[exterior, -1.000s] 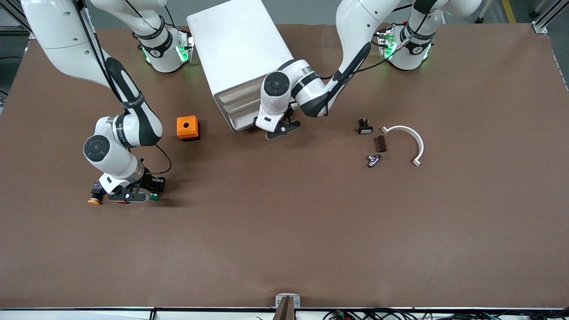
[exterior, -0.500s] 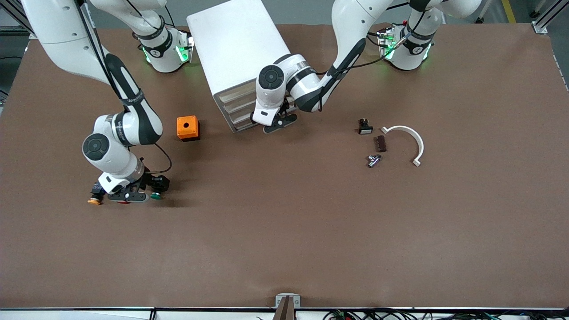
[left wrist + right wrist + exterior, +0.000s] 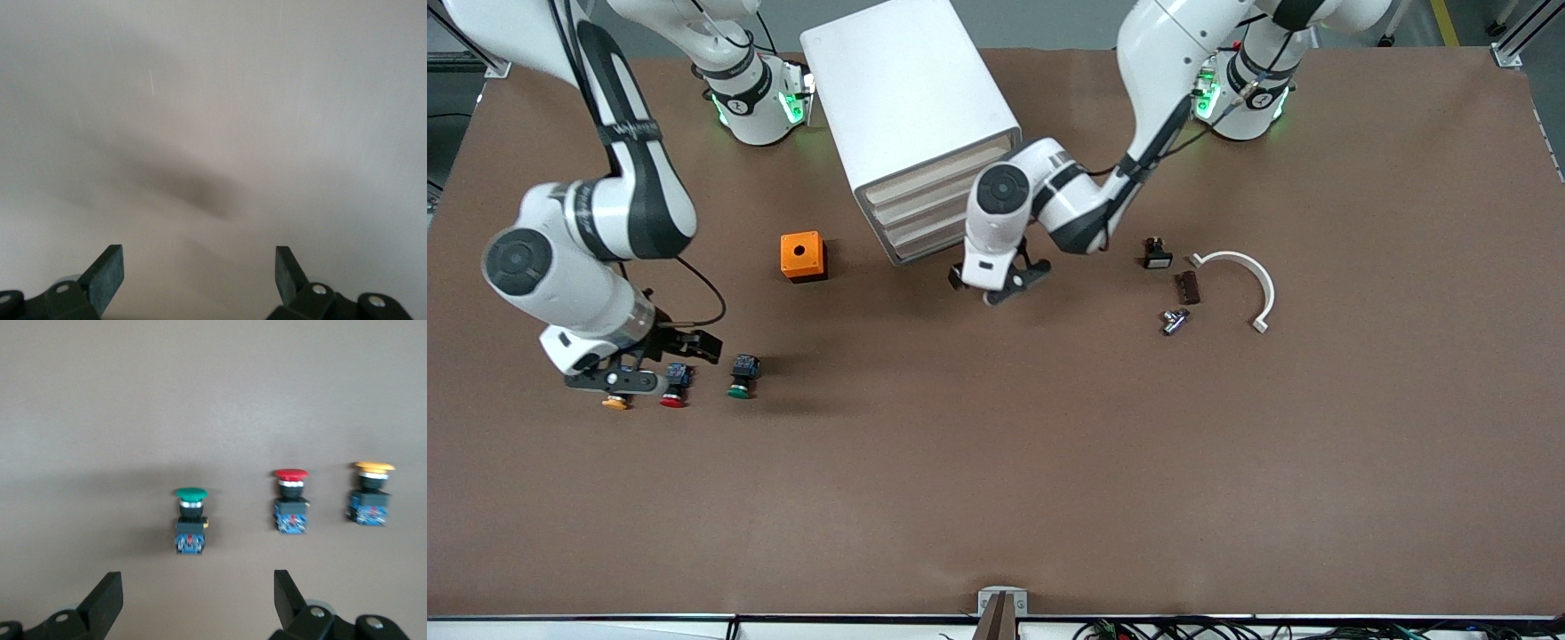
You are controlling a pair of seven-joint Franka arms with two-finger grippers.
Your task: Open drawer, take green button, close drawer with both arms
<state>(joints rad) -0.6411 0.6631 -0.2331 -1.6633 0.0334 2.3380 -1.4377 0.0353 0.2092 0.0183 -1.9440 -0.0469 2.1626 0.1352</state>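
On the bench, right arm's end: the green button [image 3: 741,376] lies on its side, free of any grip, in a row beside a red button [image 3: 675,388] and a yellow button [image 3: 615,401].
Right pincer [image 3: 618,380]: spread and empty, over the green button; its wrist view has the green button [image 3: 191,529] between the fingertip lines, with the red button [image 3: 291,508] and yellow button [image 3: 371,500] alongside.
Left pincer [image 3: 1001,283]: spread and empty, low over bare bench just in front of the drawer cabinet [image 3: 911,120], touching nothing; its wrist view shows only blurred, pale surface.
Drawers: all the fronts [image 3: 925,213] look flush with the cabinet, so none appears pulled out.
Progress: by my reading, the job is near its end. The green button is out on the bench and the drawers look shut, and neither arm holds anything. What may remain is only moving both arms clear. Whether the green button came from a drawer cannot be told.
Other things: an orange box [image 3: 802,256] with a round hole sits between the cabinet and the buttons. Toward the left arm's end lie a small black part [image 3: 1157,253], a dark brown strip [image 3: 1188,287], a small metal piece [image 3: 1174,321] and a white curved bracket [image 3: 1243,283].
In the way: nothing blocks either arm; the red button sits close enough beside the green one to be nudged by a careless reach.
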